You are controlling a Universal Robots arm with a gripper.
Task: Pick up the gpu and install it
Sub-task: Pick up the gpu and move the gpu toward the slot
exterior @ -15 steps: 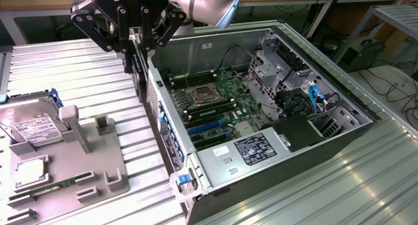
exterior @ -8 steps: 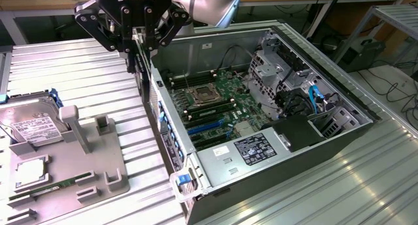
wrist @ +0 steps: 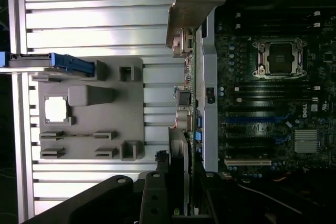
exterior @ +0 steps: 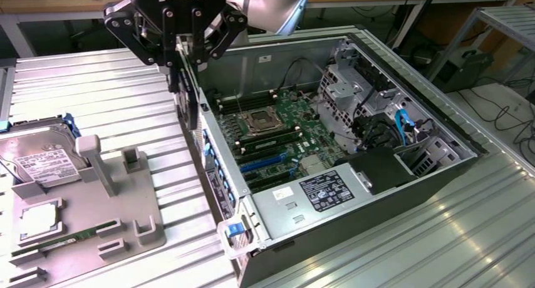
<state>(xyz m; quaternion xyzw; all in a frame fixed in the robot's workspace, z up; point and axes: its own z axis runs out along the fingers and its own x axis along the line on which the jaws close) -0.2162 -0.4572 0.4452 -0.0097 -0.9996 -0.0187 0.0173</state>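
My gripper (exterior: 185, 53) hangs at the top of the exterior view, shut on the gpu (exterior: 187, 97). The card hangs edge-on below the fingers, thin and dark, over the near wall of the open computer case (exterior: 250, 206). In the wrist view the gpu (wrist: 190, 93) runs away from the fingers (wrist: 157, 198) as a narrow green edge, with its black round cooler (wrist: 177, 153) close to them and its silver end bracket (wrist: 193, 3) at the far end. The motherboard (exterior: 280, 134) lies inside the case with blue and black expansion slots (exterior: 263, 163) and a CPU socket (wrist: 281, 59).
A grey parts holder (exterior: 109, 200) sits on the slatted metal table at the exterior view's left, carrying a silver hard drive (exterior: 37, 159), a CPU (exterior: 37, 219) and a memory stick (exterior: 71, 241). Drive cages and cables (exterior: 393, 128) fill the case's far side.
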